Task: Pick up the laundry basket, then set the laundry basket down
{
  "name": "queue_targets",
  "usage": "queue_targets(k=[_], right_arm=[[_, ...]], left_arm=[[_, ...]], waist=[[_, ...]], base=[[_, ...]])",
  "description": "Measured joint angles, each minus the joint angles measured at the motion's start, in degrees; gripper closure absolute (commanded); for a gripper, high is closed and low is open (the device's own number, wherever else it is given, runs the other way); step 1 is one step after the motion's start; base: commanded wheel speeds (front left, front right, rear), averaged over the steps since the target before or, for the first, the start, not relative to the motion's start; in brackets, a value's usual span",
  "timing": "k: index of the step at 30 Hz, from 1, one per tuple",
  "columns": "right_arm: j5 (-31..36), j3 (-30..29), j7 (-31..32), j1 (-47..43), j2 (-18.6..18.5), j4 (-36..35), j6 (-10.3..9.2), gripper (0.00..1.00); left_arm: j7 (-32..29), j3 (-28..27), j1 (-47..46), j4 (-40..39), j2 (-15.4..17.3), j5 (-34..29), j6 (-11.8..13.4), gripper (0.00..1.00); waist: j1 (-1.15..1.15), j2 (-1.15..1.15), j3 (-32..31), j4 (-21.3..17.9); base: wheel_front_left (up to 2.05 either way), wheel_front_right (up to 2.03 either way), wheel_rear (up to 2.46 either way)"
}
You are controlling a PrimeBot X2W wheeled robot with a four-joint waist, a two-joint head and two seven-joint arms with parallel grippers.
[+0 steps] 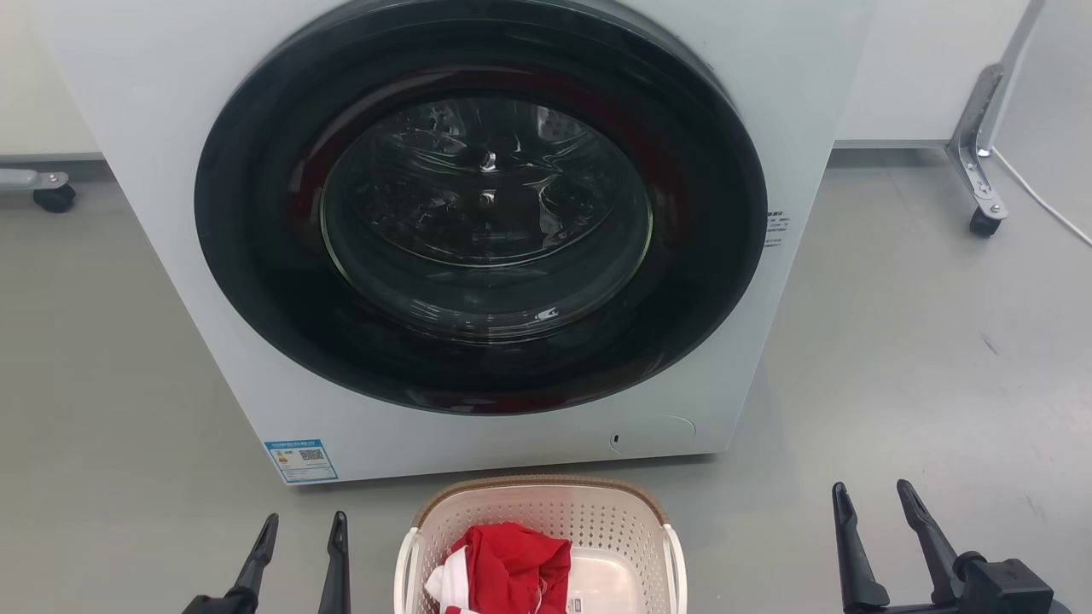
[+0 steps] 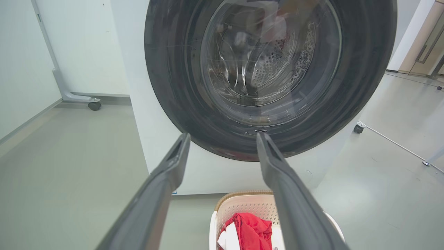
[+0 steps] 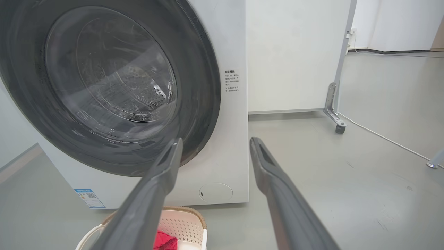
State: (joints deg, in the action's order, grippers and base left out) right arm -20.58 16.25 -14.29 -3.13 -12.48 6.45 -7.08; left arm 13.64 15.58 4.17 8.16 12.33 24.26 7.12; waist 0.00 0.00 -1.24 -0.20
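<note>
Basket place: the laundry basket [image 1: 546, 510] stands on the floor [image 1: 896, 384] at 6 o'clock of the head view, close before the washer [image 1: 478, 256] and between the two claws.
Load: a red garment [image 1: 512, 554] with some white cloth lies inside, so it probably weighs little.
Handling: thin perforated plastic, likely light and a bit springy in the walls, stiffer at the brown rim.
Hold: the white loop handles [image 1: 680, 558] at the basket's 9 and 3 o'clock sides, one claw on each.
Left claw [image 1: 307, 518]: at 7 o'clock, fingers parted, empty, near the basket but not touching it.
Right claw [image 1: 872, 488]: at 5 o'clock, fingers parted, empty, farther from the basket.
Edges: the washer front bounds the basket at 12 o'clock, so lift straight up.
Open room: bare floor at 9 and 3 o'clock; a wheeled frame leg [image 1: 981, 170] stands well off at 2 o'clock.
</note>
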Motion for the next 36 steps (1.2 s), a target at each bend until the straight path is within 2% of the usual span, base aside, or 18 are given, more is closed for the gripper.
queue_targets(k=[24, 25, 36], right_arm=[[2.0, -1.2, 0.0, -1.0, 0.9, -1.7, -0.05, 0.00], [2.0, -1.2, 0.0, -1.0, 0.9, -1.7, -0.05, 1.00], [-0.8, -2.1, 1.2, -2.0, 2.1, 1.0, 0.65, 1.00]], left_arm=[[-4.9, -4.0, 2.2, -5.1, -2.9, -4.2, 0.0, 0.00], [-5.0, -4.2, 2.2, -5.3, -3.1, -4.3, 0.0, 1.00], [-5.9, -4.8, 2.7, -2.7, -4.0, -1.9, -0.6, 1.00]], waist=[[0.00, 0.00, 0.6, -0.2], [0.00, 0.00, 0.7, -0.2], [0.00, 0.00, 0.8, -0.1]], base=[[0.00, 0.00, 0.00], [0.00, 0.00, 0.00], [0.00, 0.00, 0.00]])
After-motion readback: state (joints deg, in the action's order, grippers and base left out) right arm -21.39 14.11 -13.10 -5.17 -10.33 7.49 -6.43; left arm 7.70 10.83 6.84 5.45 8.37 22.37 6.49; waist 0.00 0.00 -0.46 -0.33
